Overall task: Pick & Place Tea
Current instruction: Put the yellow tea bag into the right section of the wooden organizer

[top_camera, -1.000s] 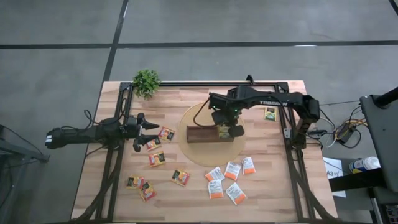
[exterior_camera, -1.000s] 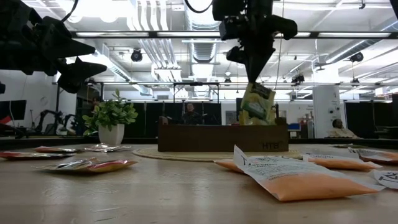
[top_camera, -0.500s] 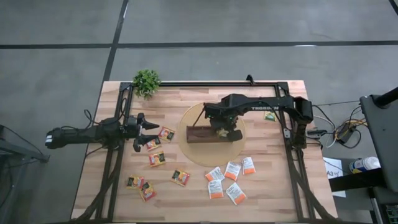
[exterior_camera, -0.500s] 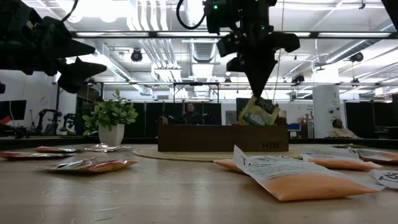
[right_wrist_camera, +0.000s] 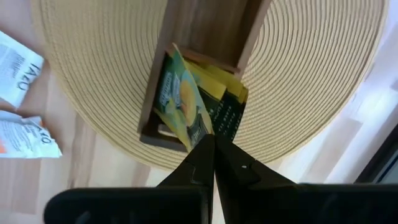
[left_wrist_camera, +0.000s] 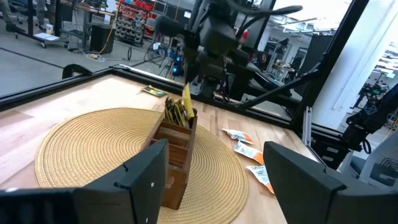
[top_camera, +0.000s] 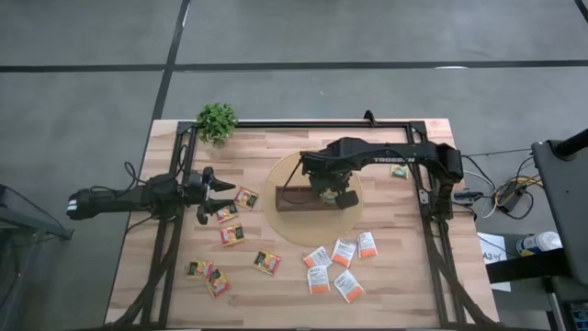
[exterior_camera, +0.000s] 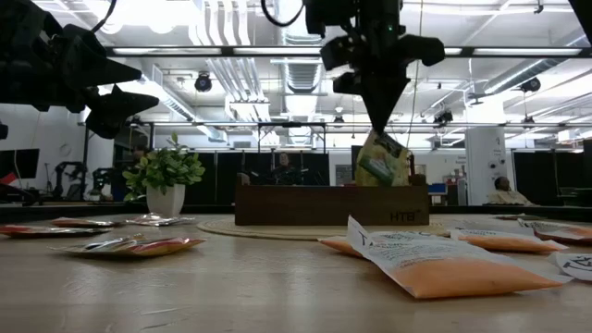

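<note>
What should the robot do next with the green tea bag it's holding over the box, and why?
Probably lower it a bit further, then let go. The right gripper is shut on the green tea bag, which is only partly inside the end compartment of the wooden box, beside other sachets.

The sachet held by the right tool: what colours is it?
Green and yellow sachet; clearest in the right wrist view.

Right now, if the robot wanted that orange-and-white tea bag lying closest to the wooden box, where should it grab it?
By one edge, coming straight down from above: the orange-and-white tea bag lies flat on the table, with bare wood around it.
</note>
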